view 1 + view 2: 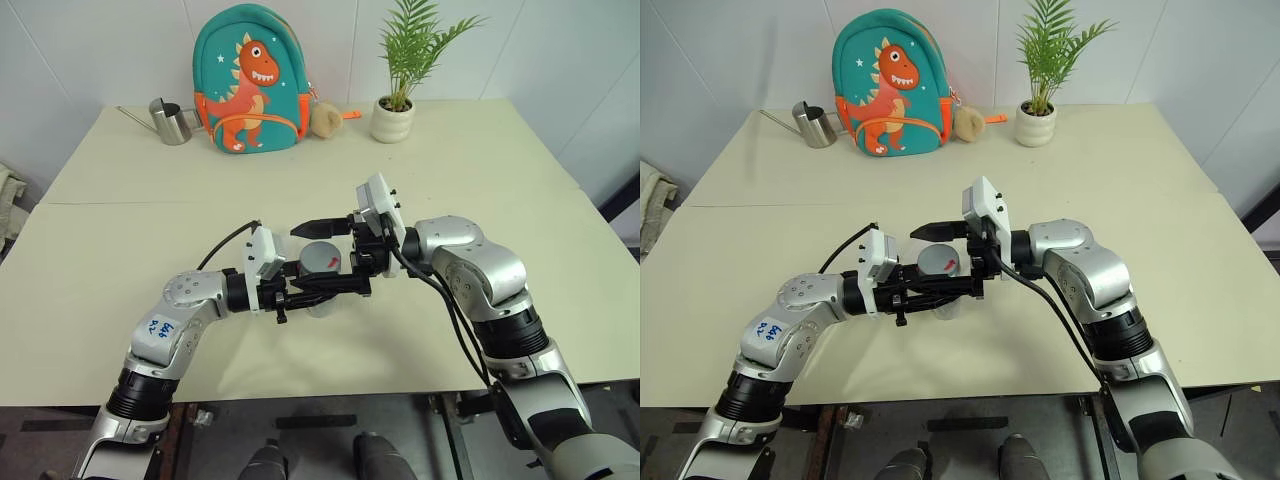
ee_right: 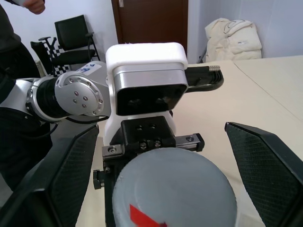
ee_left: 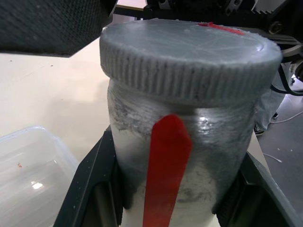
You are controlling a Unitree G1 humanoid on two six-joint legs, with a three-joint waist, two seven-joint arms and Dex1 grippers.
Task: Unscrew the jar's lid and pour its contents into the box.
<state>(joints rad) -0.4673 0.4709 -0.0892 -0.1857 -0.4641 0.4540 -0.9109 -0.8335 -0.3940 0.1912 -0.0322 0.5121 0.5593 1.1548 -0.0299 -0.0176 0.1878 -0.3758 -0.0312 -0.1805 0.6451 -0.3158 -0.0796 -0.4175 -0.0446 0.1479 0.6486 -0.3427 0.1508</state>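
The jar [image 3: 180,156] is held up off the table [image 1: 450,190] in front of the robot, its body clamped between the two fingers of the left hand [image 1: 345,285], whose grip is clenched tight on the jar's sides. The jar's long axis runs upright and tipped a little, with the grey lid [image 1: 322,258] on top, still screwed on and facing up toward the head camera; a red stripe runs down the wall below it. The right hand [image 1: 318,232] is the free one and the nearer to the lid: it reaches in level from the right with its fingers spread wide, one on each side of the lid, not yet closed on it. So the coming move is, I judge, to close on the lid's rim and twist. The clear box [image 3: 33,184] lies on the table below and beside the left hand.
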